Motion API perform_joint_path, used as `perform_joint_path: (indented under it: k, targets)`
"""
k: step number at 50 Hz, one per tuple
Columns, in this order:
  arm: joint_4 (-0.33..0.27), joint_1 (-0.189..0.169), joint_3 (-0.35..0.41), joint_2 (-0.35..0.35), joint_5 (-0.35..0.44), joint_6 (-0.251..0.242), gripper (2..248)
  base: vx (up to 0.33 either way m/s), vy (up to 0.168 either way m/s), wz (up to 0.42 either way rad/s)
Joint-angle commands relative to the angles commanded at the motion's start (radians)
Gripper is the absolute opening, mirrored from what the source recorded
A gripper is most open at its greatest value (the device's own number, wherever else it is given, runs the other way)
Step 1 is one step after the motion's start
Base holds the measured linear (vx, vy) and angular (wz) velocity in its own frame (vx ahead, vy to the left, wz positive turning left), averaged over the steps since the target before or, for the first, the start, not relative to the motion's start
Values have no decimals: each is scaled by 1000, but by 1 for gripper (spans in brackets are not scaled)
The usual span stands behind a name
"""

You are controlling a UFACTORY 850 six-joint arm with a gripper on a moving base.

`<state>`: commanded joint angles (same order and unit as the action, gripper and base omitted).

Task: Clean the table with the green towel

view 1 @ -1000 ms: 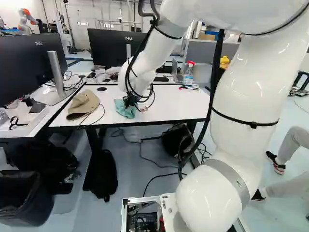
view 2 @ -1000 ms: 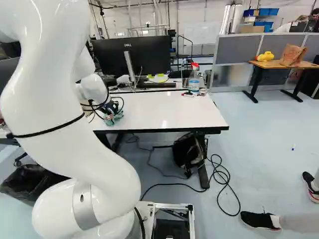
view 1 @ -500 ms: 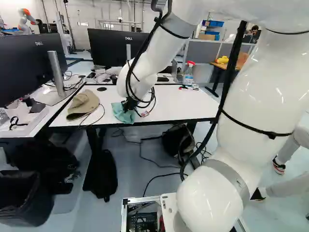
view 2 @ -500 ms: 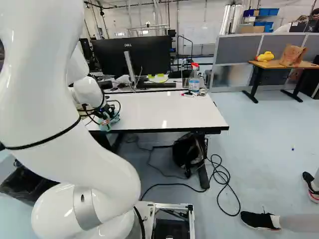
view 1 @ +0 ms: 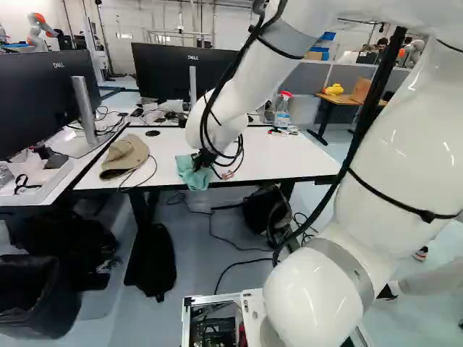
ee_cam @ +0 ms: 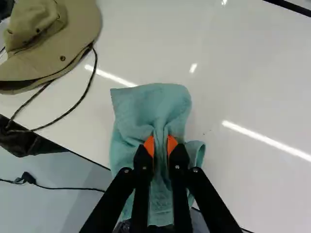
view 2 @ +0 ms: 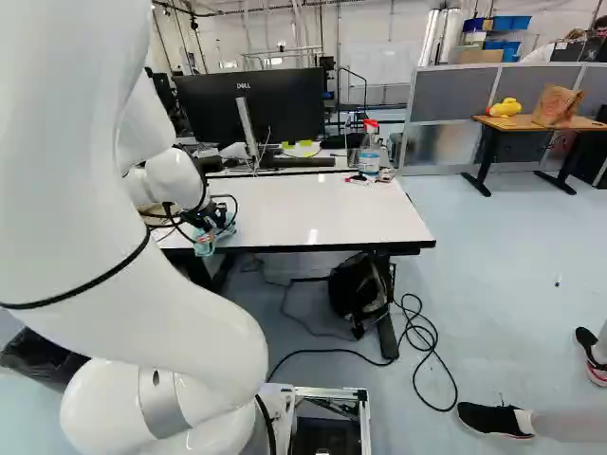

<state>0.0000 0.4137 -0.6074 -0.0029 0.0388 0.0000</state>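
Note:
My gripper point(view 1: 202, 160) is low over the near edge of the white table point(view 1: 282, 157), right of the hat in the left base view. In the wrist view the gripper point(ee_cam: 161, 144) is shut on the green towel point(ee_cam: 151, 104), with a fold of cloth pinched between its orange pads. Part of the towel lies spread on the tabletop point(ee_cam: 248, 73) ahead of the fingers; the rest passes under them and over the table's near edge. A few tiny dark specks point(ee_cam: 207, 132) show on the white surface beside the towel.
A tan hat point(view 1: 125, 156) with a dark cord lies left of the towel. Monitors point(view 1: 170, 71) and a spray bottle point(view 1: 282, 110) stand farther back. A black bag point(view 2: 358, 292) and cables are under the table. Another robot point(view 1: 40, 30) stands far off.
The gripper has drawn the towel towards the table's near edge, then to the right in the left base view. The arm's upper links have swung right there too. The base has stayed put.

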Motion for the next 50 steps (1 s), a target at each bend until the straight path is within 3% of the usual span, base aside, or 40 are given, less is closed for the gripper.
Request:
perform_joint_path:
  k: [26, 50]
  targets:
    - [0, -52, -112, -105, 0, 0, 50, 0, 0, 0]
    - [0, -56, -96, -52, 0, 0, 50, 0, 0, 0]
